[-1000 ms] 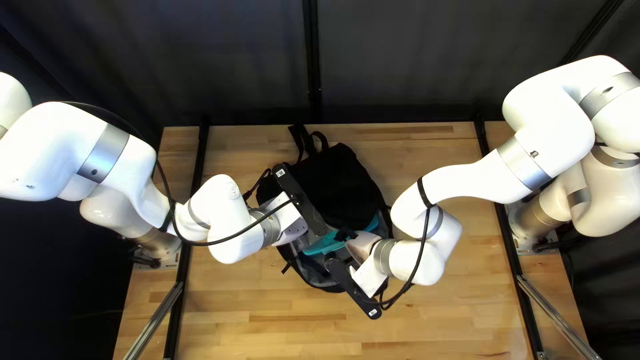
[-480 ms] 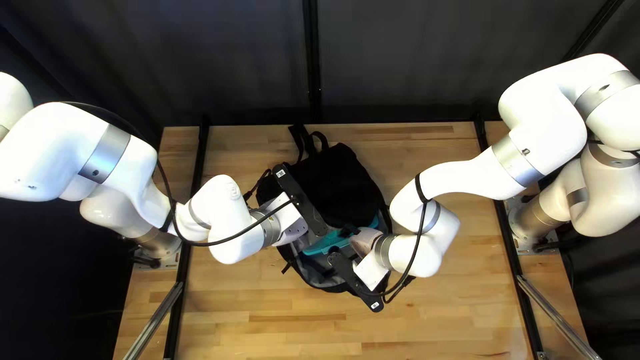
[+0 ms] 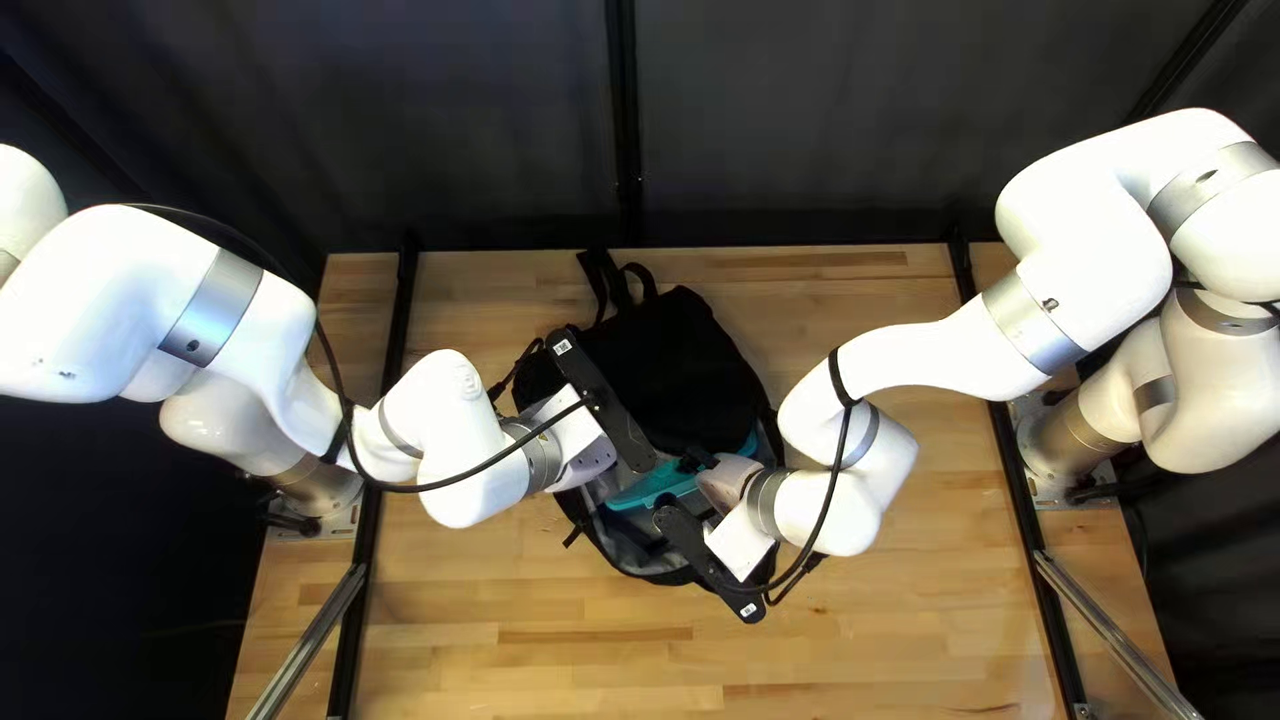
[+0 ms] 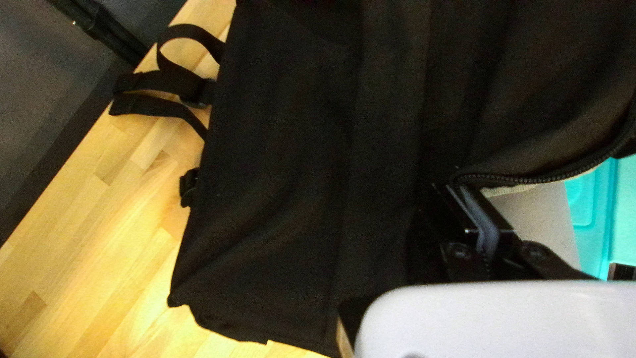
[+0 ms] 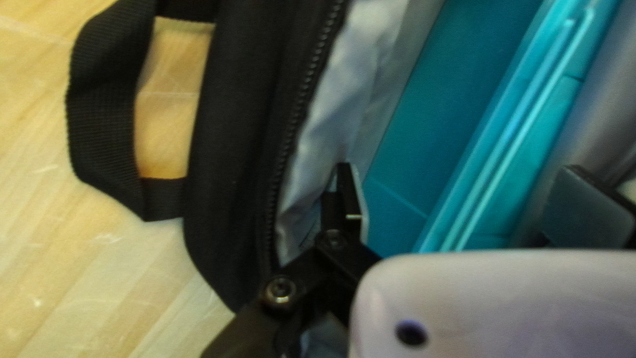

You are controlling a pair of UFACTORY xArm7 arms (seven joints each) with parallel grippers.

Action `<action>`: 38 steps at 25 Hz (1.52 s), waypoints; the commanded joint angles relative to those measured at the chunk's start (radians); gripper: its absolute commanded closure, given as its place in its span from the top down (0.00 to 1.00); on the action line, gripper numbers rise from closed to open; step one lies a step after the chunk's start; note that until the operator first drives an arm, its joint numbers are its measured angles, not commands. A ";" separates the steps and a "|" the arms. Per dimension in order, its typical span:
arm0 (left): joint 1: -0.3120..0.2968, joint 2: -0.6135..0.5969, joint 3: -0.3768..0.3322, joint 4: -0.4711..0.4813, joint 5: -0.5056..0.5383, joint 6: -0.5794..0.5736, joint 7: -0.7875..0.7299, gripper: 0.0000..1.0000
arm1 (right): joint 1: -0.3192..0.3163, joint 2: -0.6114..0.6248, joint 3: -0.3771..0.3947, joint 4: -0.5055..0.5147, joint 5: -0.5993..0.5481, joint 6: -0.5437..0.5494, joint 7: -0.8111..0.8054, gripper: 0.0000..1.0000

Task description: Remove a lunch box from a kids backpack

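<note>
The black backpack point(image 3: 674, 367) lies open on the table, a turquoise lunch box point(image 3: 644, 494) showing in its opening. My left gripper point(image 3: 603, 400) is over the bag's left side; in the left wrist view that gripper point(image 4: 478, 222) is shut on the zippered edge of the backpack point(image 4: 285, 152). My right gripper point(image 3: 710, 563) is above the opening's near right part. In the right wrist view the lunch box point(image 5: 437, 132) lies between the spread fingers of the right gripper point(image 5: 474, 207), one beside the grey lining, the other beyond the box.
The wooden table point(image 3: 534, 640) surrounds the bag. Black straps point(image 4: 165, 83) stick out from the backpack's far end, and a webbing loop point(image 5: 99, 113) stands off its side. A dark curtain point(image 3: 800, 120) hangs behind the table.
My right gripper has shifted slightly toward the table's far edge and turned a little, mostly in the first half second. The left arm and the backpack look unmoved.
</note>
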 commanded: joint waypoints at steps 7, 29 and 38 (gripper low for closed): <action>0.001 0.001 0.000 -0.002 0.004 -0.001 -0.005 0.00 | 0.015 -0.017 0.008 -0.013 0.001 0.029 0.007 0.00; 0.001 -0.016 0.004 -0.006 -0.007 0.001 0.013 0.00 | 0.058 -0.135 0.066 0.005 0.127 0.192 -0.048 0.00; 0.000 -0.017 0.004 -0.010 -0.012 0.002 0.015 0.00 | 0.075 -0.216 0.091 -0.054 0.181 0.223 -0.035 0.00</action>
